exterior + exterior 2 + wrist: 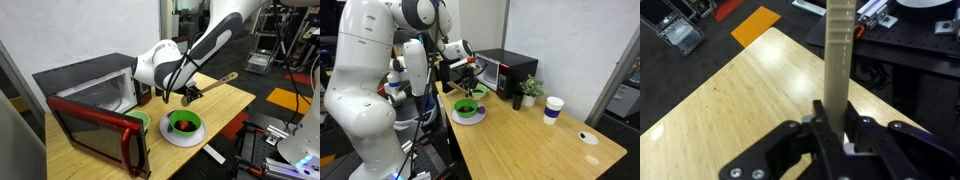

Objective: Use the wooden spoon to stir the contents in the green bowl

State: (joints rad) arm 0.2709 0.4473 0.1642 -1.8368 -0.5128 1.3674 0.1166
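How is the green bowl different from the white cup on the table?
The green bowl is wide and low; the white cup is tall and narrow. The green bowl sits on a white plate; the white cup stands on the bare table. Both stand upright.

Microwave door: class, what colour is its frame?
Red. The microwave door shows best in an exterior view.

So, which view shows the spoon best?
The wrist view: the spoon fills the middle, its handle clamped in the gripper. In an exterior view it is a thin stick jutting from the gripper. In an exterior view, at the gripper, it is small but can be made out.
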